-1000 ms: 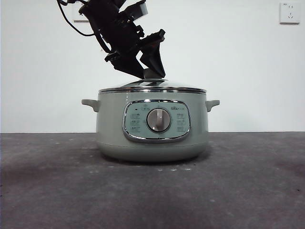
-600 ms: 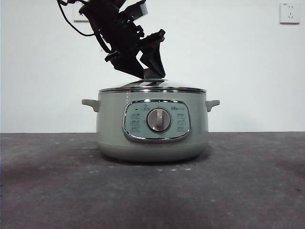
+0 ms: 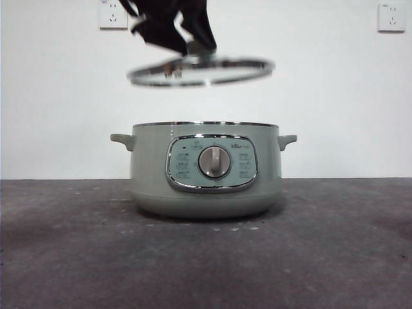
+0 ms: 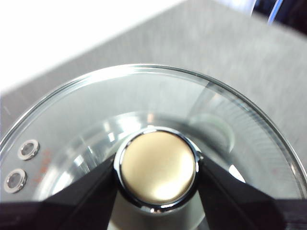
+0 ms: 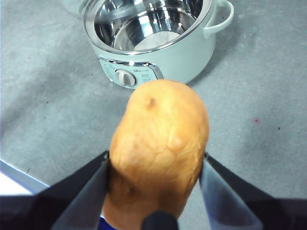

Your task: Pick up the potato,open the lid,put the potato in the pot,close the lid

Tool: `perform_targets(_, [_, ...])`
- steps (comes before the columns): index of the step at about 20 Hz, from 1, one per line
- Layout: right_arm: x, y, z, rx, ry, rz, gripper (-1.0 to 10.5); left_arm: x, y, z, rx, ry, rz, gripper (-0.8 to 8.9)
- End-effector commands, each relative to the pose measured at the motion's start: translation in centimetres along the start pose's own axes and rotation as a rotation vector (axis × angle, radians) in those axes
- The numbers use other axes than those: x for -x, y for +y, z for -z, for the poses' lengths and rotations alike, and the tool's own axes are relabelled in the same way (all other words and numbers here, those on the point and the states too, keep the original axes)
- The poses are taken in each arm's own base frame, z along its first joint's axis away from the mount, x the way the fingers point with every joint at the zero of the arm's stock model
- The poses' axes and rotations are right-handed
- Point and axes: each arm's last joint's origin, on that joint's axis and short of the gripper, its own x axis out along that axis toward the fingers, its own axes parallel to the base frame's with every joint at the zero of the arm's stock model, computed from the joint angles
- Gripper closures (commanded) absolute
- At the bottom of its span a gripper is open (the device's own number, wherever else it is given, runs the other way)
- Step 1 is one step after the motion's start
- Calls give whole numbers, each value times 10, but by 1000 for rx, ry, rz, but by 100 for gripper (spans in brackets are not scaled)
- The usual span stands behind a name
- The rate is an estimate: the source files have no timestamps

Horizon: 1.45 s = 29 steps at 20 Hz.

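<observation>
The pale sage-green pot (image 3: 206,168) stands open on the table; its steel inside shows in the right wrist view (image 5: 148,24). My left gripper (image 3: 193,40) is shut on the knob (image 4: 158,166) of the glass lid (image 3: 201,69) and holds it, slightly tilted, well above the pot. In the left wrist view the black jaws clamp the knob from both sides, with the lid (image 4: 230,115) spread around it. My right gripper (image 5: 156,184) is shut on the orange-brown potato (image 5: 158,153), held high above the table on the control-panel side of the pot. The right arm is out of the front view.
The pot's control panel with its silver dial (image 3: 214,161) faces the front camera. Two side handles (image 3: 121,139) stick out. Wall sockets (image 3: 391,17) sit high on the white wall behind. Grey tabletop (image 3: 322,257) surrounds the pot.
The left gripper has lifted the lid off the pot and raised it well above the rim. The pot has not moved.
</observation>
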Motion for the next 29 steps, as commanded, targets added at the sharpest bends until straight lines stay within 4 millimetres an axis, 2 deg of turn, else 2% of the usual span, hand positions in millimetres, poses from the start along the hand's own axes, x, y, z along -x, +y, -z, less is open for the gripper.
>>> perform_targets(1, [0,0,-1,17,-6,3,958,41,0,-24,-11,-108,-24,822])
perform_targets(4, [0,0,-2,27,-21,1,958,92,3,-34,-5,-150,-69,822])
perform_targets(7, [-4,0,-8,34,-53,-2,958,140,5,-33,13,-136,-113,821])
perform_targets(13, [-27,-2,-26,54,-72,-23,958,199,-2,-14,14,-97,-165,820])
perform_targets(16, [-47,-2,-41,64,-105,-91,959,218,-11,13,34,-90,-174,820])
perform_targets(20, [-92,-5,-68,74,-127,-163,959,237,-25,62,50,-65,-186,820])
perform_targets(22, [-116,-8,-88,67,-98,-164,959,251,-33,76,58,-84,-190,820])
perform_targets(26, [-172,-8,-137,70,-26,-173,959,276,-46,94,70,-71,-217,820])
perform_targets(29, [-221,-6,-166,91,51,-178,959,291,-54,104,75,-56,-216,820])
